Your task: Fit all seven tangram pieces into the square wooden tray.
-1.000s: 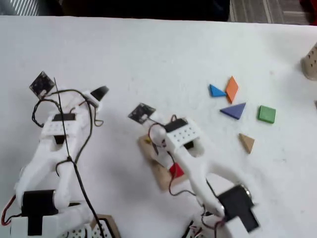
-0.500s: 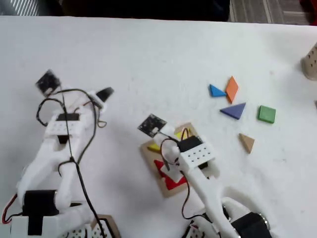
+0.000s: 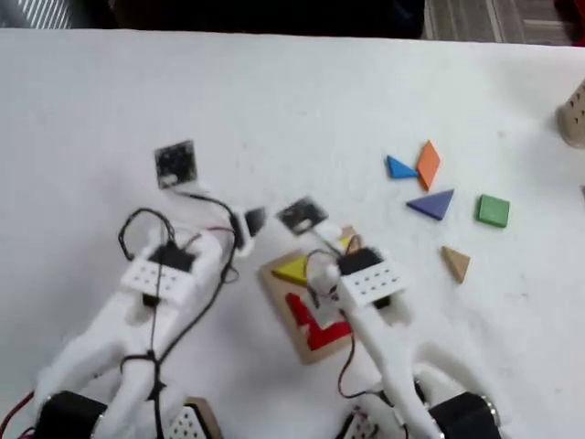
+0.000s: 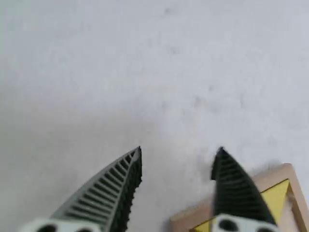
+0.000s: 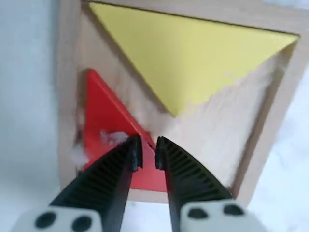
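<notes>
Tray [image 3: 279, 311] lower centre, we see yellow triangle [image 3: 292, 269] and red piece [image 3: 315, 337] inside — right fingers [image 5: 126, 159] nearly closed over the red, left fingers [image 4: 116, 188] open beside the rim.

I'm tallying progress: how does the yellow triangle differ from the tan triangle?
The yellow triangle lies inside the wooden tray, while the tan triangle lies loose on the table, apart from the tray. The yellow triangle looks clearly larger than the tan triangle. Both are flat, triangular tangram pieces.
</notes>
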Robot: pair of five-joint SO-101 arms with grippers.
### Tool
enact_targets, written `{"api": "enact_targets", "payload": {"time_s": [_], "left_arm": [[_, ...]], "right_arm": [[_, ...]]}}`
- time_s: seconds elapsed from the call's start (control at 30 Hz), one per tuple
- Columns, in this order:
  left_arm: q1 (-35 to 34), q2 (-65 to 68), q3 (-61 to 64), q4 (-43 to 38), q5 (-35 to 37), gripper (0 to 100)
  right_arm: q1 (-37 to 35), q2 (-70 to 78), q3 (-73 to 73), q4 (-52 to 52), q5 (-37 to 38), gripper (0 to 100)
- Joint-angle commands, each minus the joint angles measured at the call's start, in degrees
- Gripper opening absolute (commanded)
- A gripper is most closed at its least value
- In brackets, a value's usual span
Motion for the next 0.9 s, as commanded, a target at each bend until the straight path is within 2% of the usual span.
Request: {"api": "enact_targets", "payload": {"time_s": [0.0,0.1,0.3,0.43,0.7,0.87], "left_arm": [[2.42,-2.59,0.53,-5.19,-2.55,6],[3.65,-2.59,0.53,-5.19,-2.55,2],[8.57,-2.51,1.85,-5.71,-2.81,2],[12.18,-1.71,2.55,-5.71,-2.90,2],[13.76,13.05,-4.31,-9.23,-2.81,2],[16.13,18.33,-5.27,-14.07,-2.90,2]], "right_arm": [[7.16,-1.27,-3.69,-0.13,-0.79,5.3],[8.92,-1.36,-4.48,1.63,-0.26,5.2],[8.66,-1.36,-4.84,2.95,-0.09,5.2],[9.36,-1.27,-4.48,5.67,4.04,5.2],[17.45,-0.66,-3.16,5.49,6.24,5.5],[18.42,-0.48,1.32,3.12,10.81,5.4]]}}
